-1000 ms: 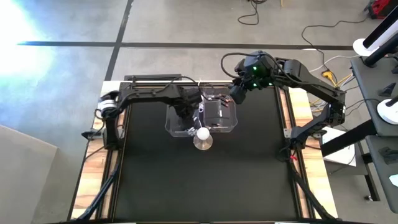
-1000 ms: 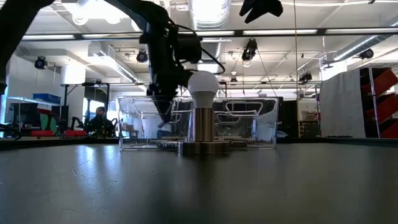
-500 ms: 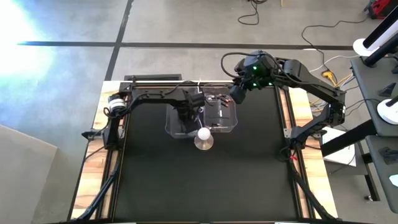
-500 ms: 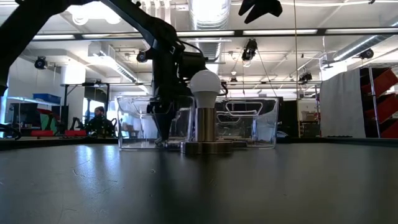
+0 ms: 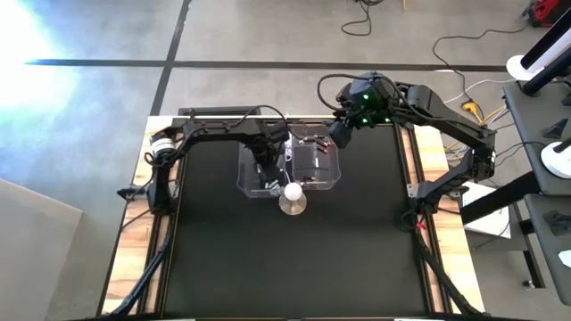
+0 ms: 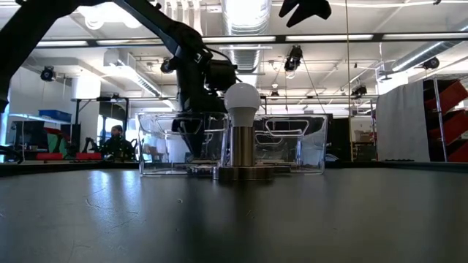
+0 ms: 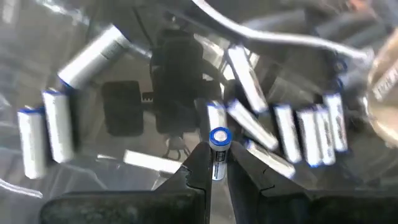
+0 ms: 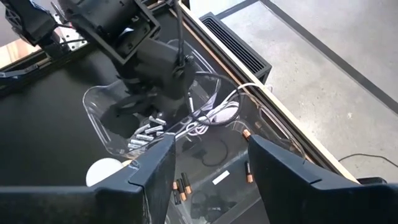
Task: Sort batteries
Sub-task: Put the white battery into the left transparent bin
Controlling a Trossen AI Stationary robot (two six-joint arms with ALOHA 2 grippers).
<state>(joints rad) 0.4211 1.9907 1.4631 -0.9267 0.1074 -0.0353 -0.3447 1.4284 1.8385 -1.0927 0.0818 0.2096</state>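
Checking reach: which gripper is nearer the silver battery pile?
Left. The left gripper is down in the silver battery pile, shut on one cell; the right gripper hovers above the bins.

grey concrete floor with dark line; ceiling strip lights overhead

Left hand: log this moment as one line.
left hand: shut on battery, inside left bin | right hand: open, above right bin | stage: picking
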